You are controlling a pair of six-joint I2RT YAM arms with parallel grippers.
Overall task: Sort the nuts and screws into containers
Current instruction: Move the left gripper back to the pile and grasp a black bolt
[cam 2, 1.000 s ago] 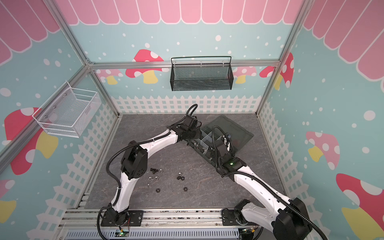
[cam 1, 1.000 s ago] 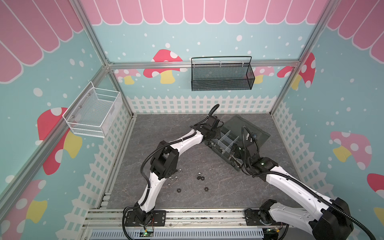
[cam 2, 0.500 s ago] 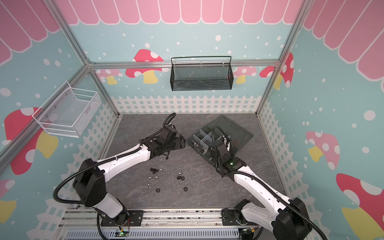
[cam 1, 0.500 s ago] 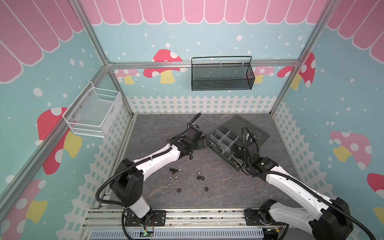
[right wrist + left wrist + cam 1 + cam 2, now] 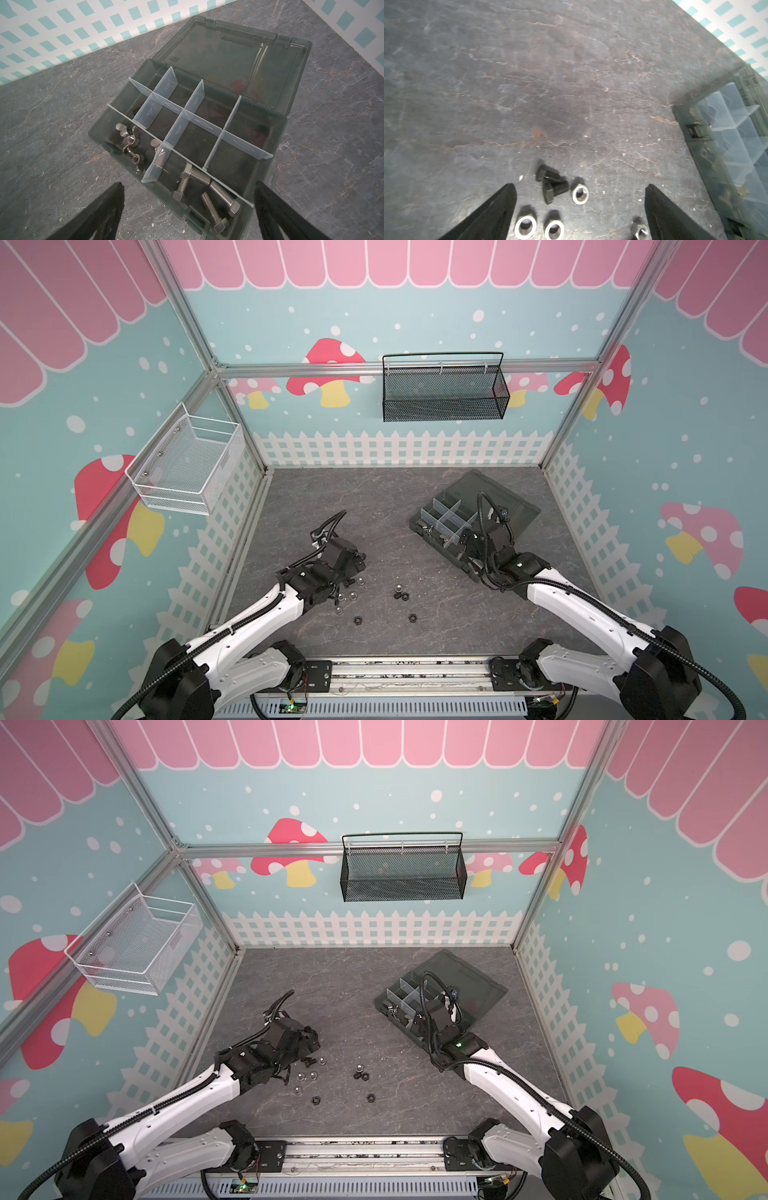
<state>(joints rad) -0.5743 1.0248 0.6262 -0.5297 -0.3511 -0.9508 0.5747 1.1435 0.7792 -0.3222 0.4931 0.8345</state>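
Observation:
My left gripper (image 5: 580,188) hangs open just above the loose pile on the grey floor. Two short black screws (image 5: 554,188) and several silver nuts (image 5: 526,226) lie between its fingers, touched by neither. In a top view more black nuts (image 5: 412,617) lie to the right of that pile. My right gripper (image 5: 188,184) is open and empty over the near edge of the open organizer box (image 5: 97,133). The box's containers hold silver wing nuts (image 5: 129,143) in one compartment and several silver screws (image 5: 207,191) in the one beside it. In both top views the box (image 5: 424,519) (image 5: 384,1001) sits right of centre.
The box lid (image 5: 498,499) lies open flat toward the back right wall. A black mesh basket (image 5: 444,393) hangs on the back wall and a white wire basket (image 5: 187,466) on the left wall. A picket-fence border lines the floor edges.
My left arm has pulled back from the organizer box to the loose pile at front left, and its gripper has opened wide. The right arm has stayed over the box.

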